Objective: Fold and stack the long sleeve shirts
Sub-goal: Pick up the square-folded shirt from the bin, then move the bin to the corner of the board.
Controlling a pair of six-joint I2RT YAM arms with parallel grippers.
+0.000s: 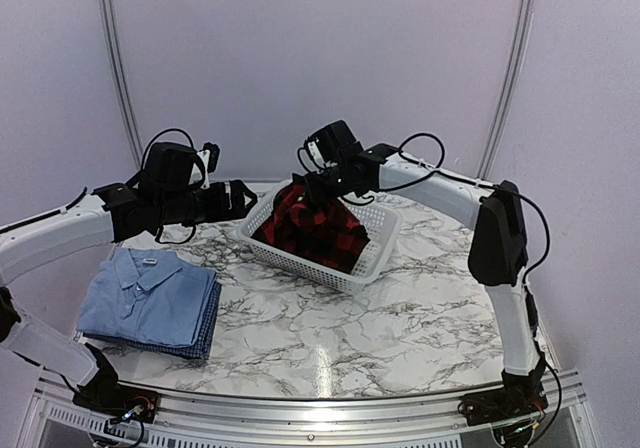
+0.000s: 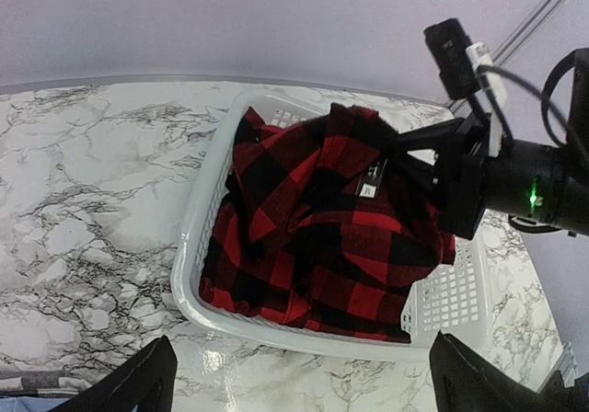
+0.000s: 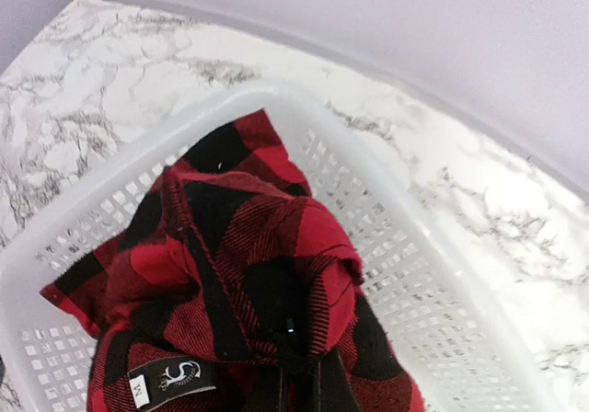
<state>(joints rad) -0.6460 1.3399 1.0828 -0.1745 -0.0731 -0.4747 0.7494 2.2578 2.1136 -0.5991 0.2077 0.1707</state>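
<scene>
The red-and-black plaid flannel shirt [image 1: 315, 230] lies bunched in the white mesh basket [image 1: 300, 265]. My right gripper [image 1: 318, 190] reaches into the basket from the right and is shut on a fold of the plaid cloth [image 3: 248, 256] near its neck label [image 3: 170, 378]; the two fingers [image 3: 276, 395] sit close together with fabric pinched between them. My left gripper [image 2: 304, 384] hovers left of the basket, open wide with nothing in it. A folded light blue collared shirt [image 1: 145, 290] lies on top of a blue checked one [image 1: 205, 340] at the table's near left.
The basket's near rim [image 2: 276, 334] stands just ahead of my left fingers [image 2: 138, 380]. The right arm's forearm and camera [image 2: 515, 177] hang over the basket's right end. Marble tabletop [image 1: 400, 318] spreads in front of the basket, and pale walls close off the back.
</scene>
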